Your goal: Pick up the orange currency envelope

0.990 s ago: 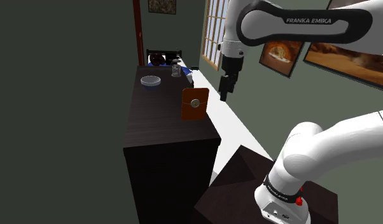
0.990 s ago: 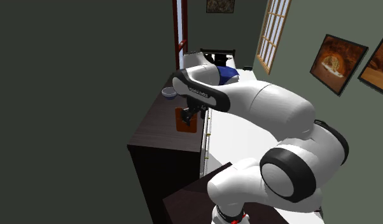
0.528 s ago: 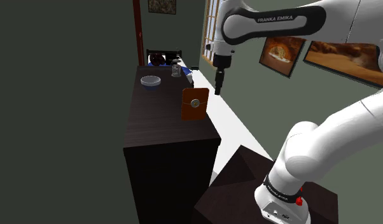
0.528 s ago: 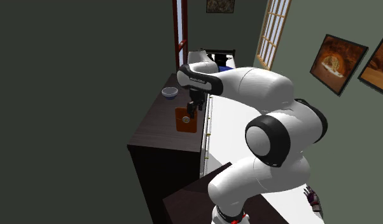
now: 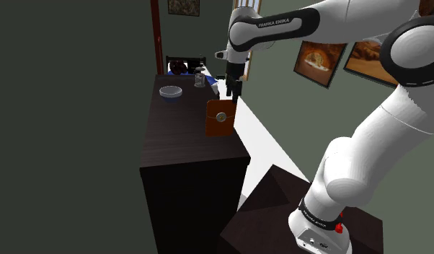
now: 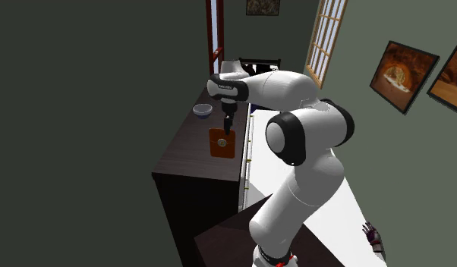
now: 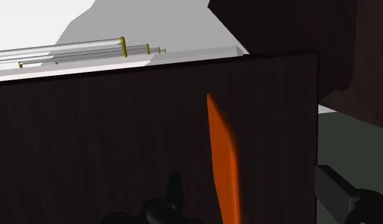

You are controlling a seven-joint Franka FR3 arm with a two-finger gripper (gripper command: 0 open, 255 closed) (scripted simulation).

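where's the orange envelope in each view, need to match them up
Shoulder view: the envelope stands upright near the right edge of the cabinet top, just under the gripper.
Second exterior view: envelope at centre, upright by the cabinet top's right edge.
Wrist view: envelope edge-on, between the open fingers, not clasped.
Shared landmark: the dark cabinet top.

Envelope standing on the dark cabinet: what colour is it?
Orange. The envelope shows its whole face best in the shoulder view.

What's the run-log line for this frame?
phase: pre-grasp | gripper: open | orange envelope: upright on dark cabinet, between fingers, not clasped
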